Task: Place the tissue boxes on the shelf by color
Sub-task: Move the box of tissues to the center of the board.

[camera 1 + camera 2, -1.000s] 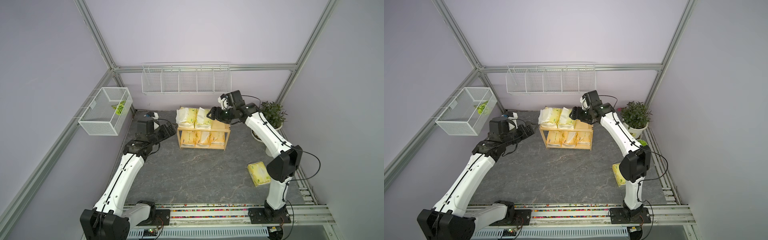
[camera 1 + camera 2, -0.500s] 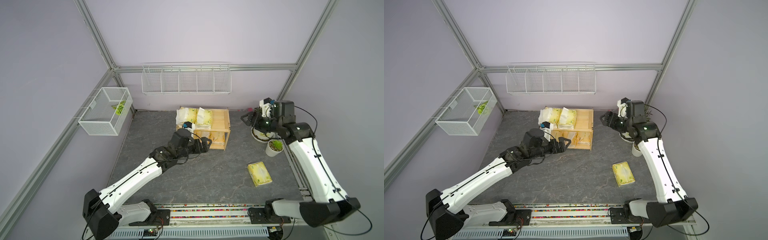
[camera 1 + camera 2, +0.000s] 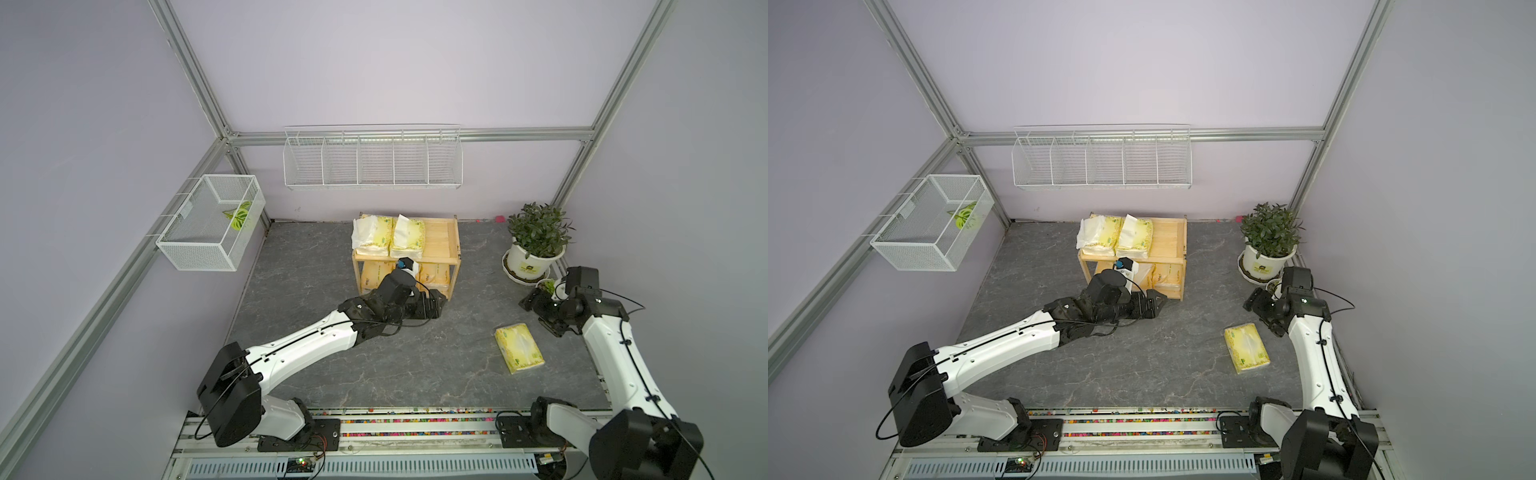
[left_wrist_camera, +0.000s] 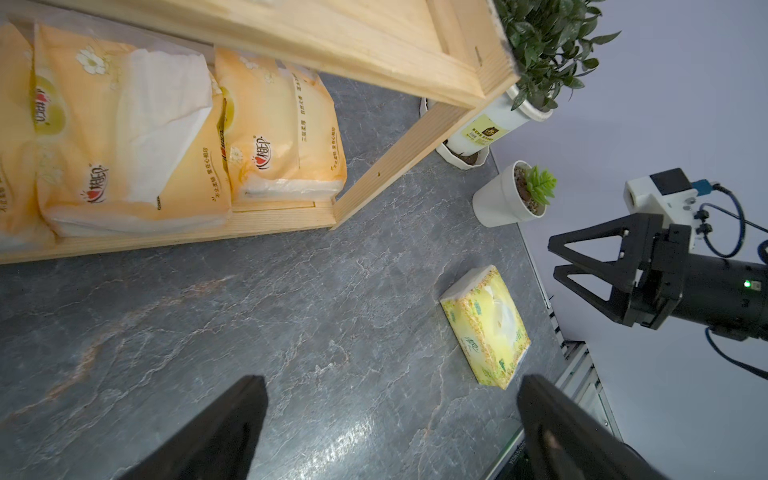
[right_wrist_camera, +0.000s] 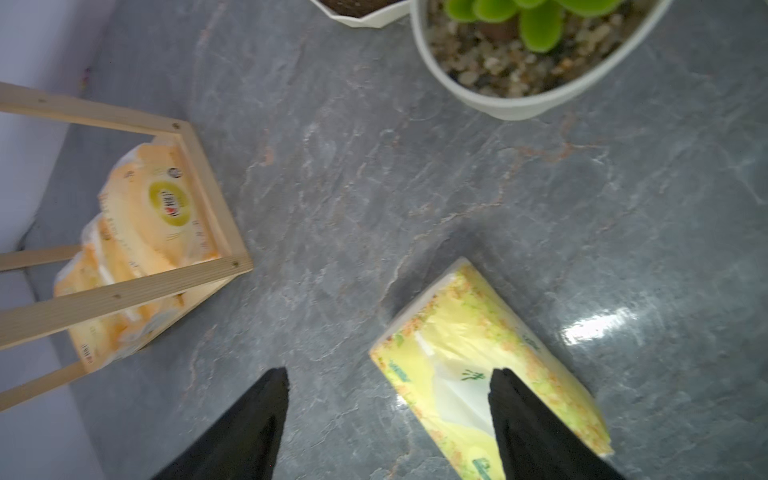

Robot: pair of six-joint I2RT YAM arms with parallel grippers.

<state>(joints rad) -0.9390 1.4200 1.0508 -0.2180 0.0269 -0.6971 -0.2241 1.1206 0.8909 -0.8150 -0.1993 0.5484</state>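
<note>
Pale yellow-green tissue pack point(image 3: 519, 348), plastic-wrapped, lying flat

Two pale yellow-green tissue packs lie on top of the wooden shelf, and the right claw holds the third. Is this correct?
Not fully. The third pale pack is not held: it lies on the grey table, and the right claw stands open, apart from it, as the left wrist view shows. The rest is right.
</note>
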